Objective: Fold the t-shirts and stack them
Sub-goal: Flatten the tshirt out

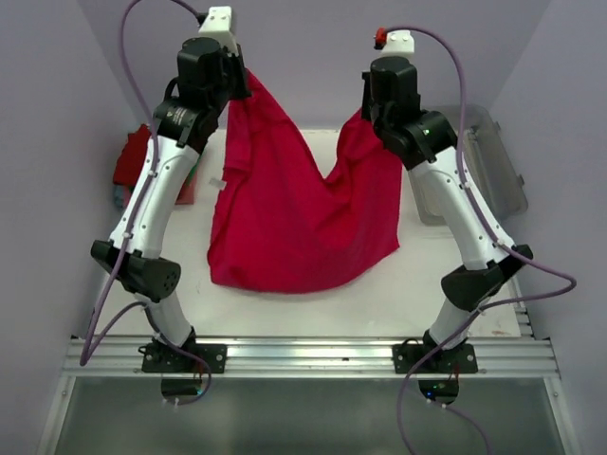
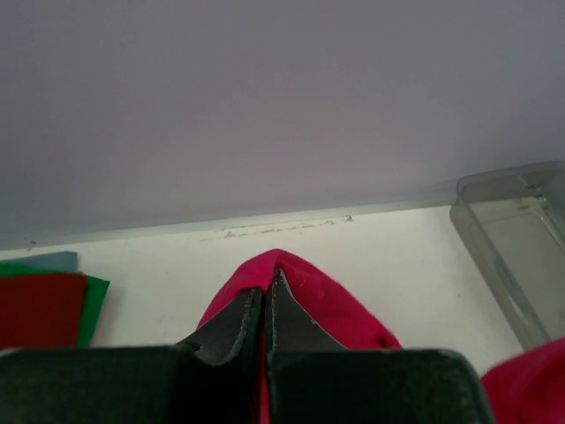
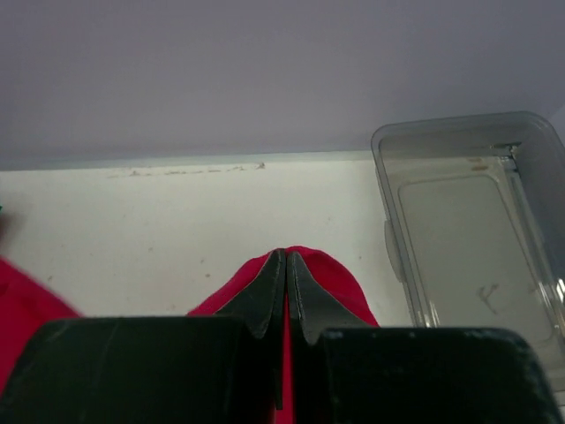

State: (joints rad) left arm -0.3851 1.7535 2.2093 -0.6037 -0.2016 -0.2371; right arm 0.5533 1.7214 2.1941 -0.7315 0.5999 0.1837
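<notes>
A bright crimson-pink t-shirt (image 1: pixel 294 218) hangs between my two raised grippers, sagging in the middle, its lower part resting on the white table (image 1: pixel 313 308). My left gripper (image 1: pixel 239 83) is shut on its upper left corner, with cloth (image 2: pixel 335 305) wrapped around the closed jaws (image 2: pixel 267 296). My right gripper (image 1: pixel 368 116) is shut on the upper right corner, cloth (image 3: pixel 335 278) around its jaws (image 3: pixel 285 269). Folded dark red and green tees (image 1: pixel 133 166) lie stacked at the table's left edge, also in the left wrist view (image 2: pixel 40 307).
A clear grey plastic bin (image 1: pixel 484 161) stands at the right back of the table, seen also in the right wrist view (image 3: pixel 468 212) and the left wrist view (image 2: pixel 516 238). Lavender walls close in the back and sides.
</notes>
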